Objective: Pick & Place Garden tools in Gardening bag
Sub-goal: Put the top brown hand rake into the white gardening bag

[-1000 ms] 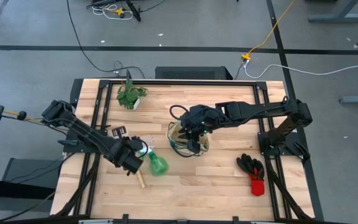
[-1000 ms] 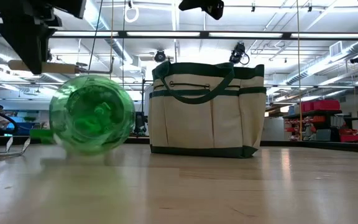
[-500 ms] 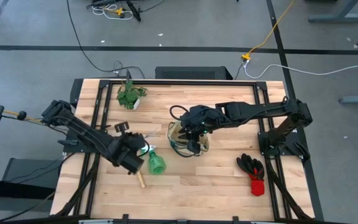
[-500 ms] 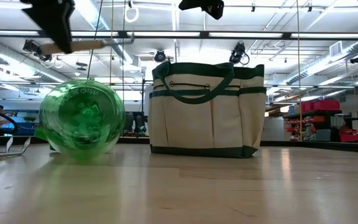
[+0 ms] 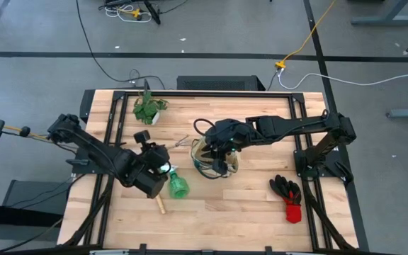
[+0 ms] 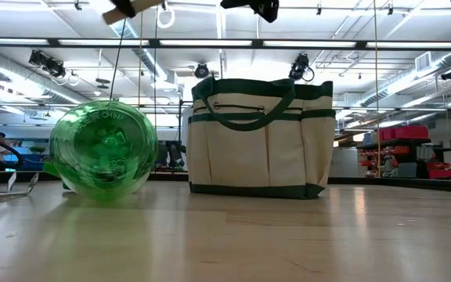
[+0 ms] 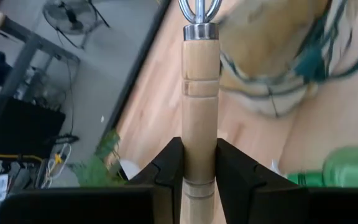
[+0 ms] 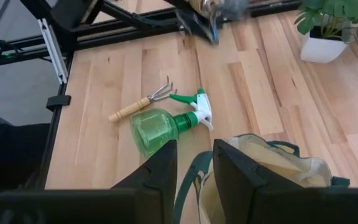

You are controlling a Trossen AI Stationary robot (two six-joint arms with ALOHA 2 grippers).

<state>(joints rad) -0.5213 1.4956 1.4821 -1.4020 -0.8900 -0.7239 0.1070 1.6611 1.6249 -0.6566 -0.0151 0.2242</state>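
Our left hand (image 7: 199,163) grips a wooden-handled rake (image 7: 199,93), carrying it towards the bag (image 5: 214,157); next we pass it to our right hand (image 5: 220,150), which is part open and empty above the bag.

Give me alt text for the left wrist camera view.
The left tool grips a wooden-handled hand rake by its handle, lifted above the wooden table. Ahead sits the cream gardening bag, with a green spray bottle beside it.
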